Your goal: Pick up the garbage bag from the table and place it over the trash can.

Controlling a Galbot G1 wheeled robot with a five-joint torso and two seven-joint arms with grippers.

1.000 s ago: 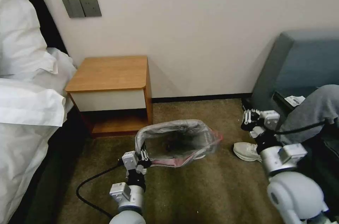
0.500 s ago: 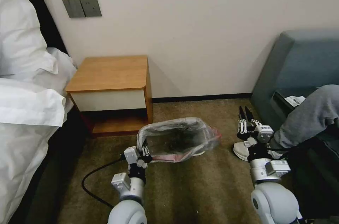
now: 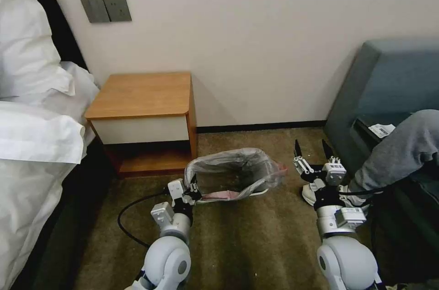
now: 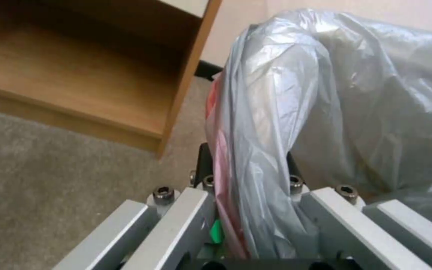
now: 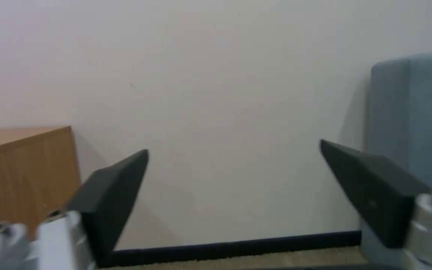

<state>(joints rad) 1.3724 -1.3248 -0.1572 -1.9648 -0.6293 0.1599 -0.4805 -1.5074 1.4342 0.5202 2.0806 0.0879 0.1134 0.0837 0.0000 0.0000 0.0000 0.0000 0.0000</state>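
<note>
The grey garbage bag [image 3: 238, 166] with its pinkish-red band lies draped over the trash can on the carpet, right of the table [image 3: 141, 95]. Only a pale edge of the trash can [image 3: 258, 193] peeks out under the plastic. My left gripper [image 3: 194, 188] is at the bag's near left corner, shut on the rim. In the left wrist view the garbage bag [image 4: 296, 112] runs between the fingers of the left gripper [image 4: 248, 165]. My right gripper [image 3: 312, 149] hovers open just right of the bag, apart from it. The right wrist view shows the right gripper [image 5: 233, 168] spread wide with nothing between its fingers.
A bed with white bedding [image 3: 32, 134] fills the left side. A blue-grey sofa [image 3: 393, 84] stands at the right. A black cable [image 3: 132, 217] loops on the carpet by my left arm. The wall runs close behind the table and bin.
My right gripper has come down a little and opened its fingers. My left gripper, still shut on the rim, has shifted the bag slightly away and to the right.
</note>
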